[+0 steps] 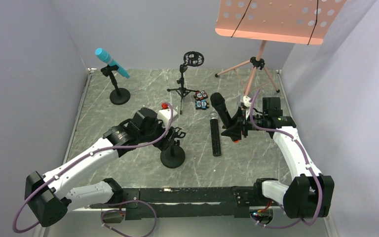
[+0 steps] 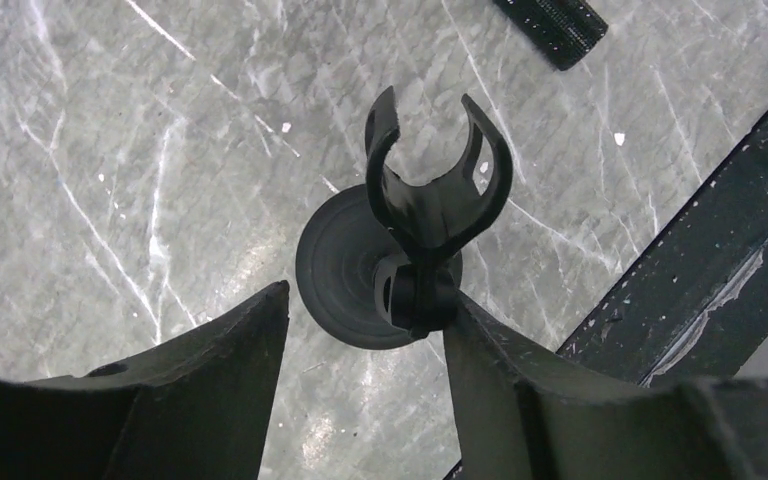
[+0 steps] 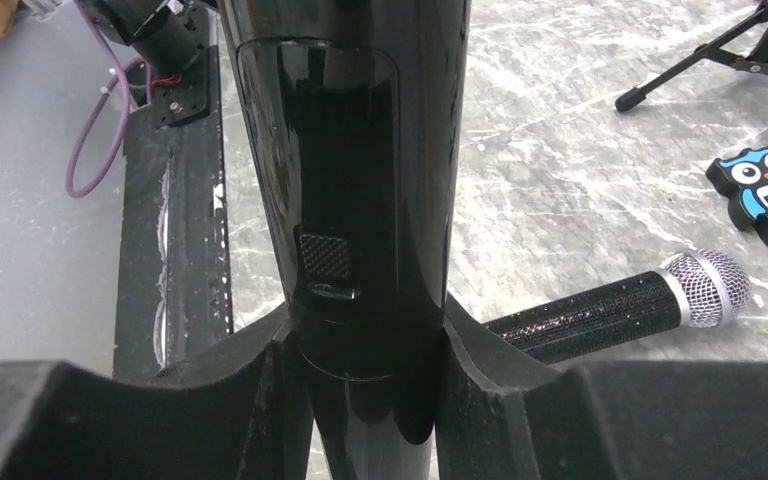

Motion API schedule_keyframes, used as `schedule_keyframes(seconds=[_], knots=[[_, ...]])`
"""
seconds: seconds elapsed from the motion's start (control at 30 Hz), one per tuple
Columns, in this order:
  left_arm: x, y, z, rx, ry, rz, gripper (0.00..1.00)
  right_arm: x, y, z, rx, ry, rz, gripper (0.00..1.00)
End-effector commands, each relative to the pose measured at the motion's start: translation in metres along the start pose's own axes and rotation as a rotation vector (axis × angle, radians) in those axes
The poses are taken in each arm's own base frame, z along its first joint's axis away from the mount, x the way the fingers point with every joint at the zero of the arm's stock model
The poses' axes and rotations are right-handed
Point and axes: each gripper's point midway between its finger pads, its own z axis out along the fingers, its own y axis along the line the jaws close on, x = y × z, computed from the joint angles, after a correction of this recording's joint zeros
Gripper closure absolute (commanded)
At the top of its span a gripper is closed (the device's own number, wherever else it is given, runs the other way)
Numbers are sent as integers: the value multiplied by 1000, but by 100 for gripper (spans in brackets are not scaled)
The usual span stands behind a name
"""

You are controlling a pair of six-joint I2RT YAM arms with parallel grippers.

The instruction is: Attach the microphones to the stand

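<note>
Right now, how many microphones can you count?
3: the blue microphone on the far-left stand, the black microphone in the right gripper, the silver-headed microphone lying on the table.

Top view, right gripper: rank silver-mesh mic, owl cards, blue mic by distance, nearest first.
From the right gripper, which holds the black mic:
1. silver-mesh mic, lying flat just to its left.
2. owl cards, further left and towards the back.
3. blue mic, far back-left corner.

Three microphones (image 1: 112, 63) (image 1: 221, 107) (image 1: 215, 137); four stands (image 1: 117, 91) (image 1: 182, 84) (image 1: 172, 157) (image 1: 276, 19)
</note>
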Motion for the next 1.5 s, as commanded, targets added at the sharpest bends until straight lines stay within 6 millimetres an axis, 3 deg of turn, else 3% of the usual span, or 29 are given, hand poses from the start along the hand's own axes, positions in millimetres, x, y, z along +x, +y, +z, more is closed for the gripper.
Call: schedule_keyframes(seconds=[0.0, 0.13, 0.3, 0.37, 0.43, 0.57, 0.8, 0.9, 1.0, 1.2, 1.37, 1.47], knots=[[-30, -7, 0, 80, -91, 92, 40, -13, 5, 0, -23, -31, -76, 94], [-35, -15, 5, 148, -91, 136, 53, -12, 5, 0, -25, -31, -74, 94], [-36, -18, 10, 172, -62, 153, 57, -13, 6, -1, -27, -30, -74, 94], [-36, -20, 11, 186, -55, 164, 68, -13, 6, -1, -29, -32, -75, 94], [-34, -20, 14, 198, -38, 183, 89, -13, 6, 0, -29, -31, -74, 94], [-39, -32, 11, 288, -66, 302, 98, -13, 6, -1, -30, -31, -76, 94], [-69, -71, -14, 544, -233, 614, 99, -12, 6, 0, -33, -28, -76, 94], [-83, -76, -14, 600, -268, 663, 99, -12, 6, 0, -30, -27, -77, 94], [-93, -72, -1, 611, -239, 676, 99, -11, 6, 0, -31, -26, -76, 94], [-84, -61, 38, 617, -142, 665, 98, -12, 7, 0, -30, -25, -83, 94], [-80, -49, 56, 525, -163, 657, 88, -11, 6, 0, -32, -25, -82, 94], [-79, -44, 57, 483, -179, 627, 68, -11, 6, 0, -32, -22, -81, 94]])
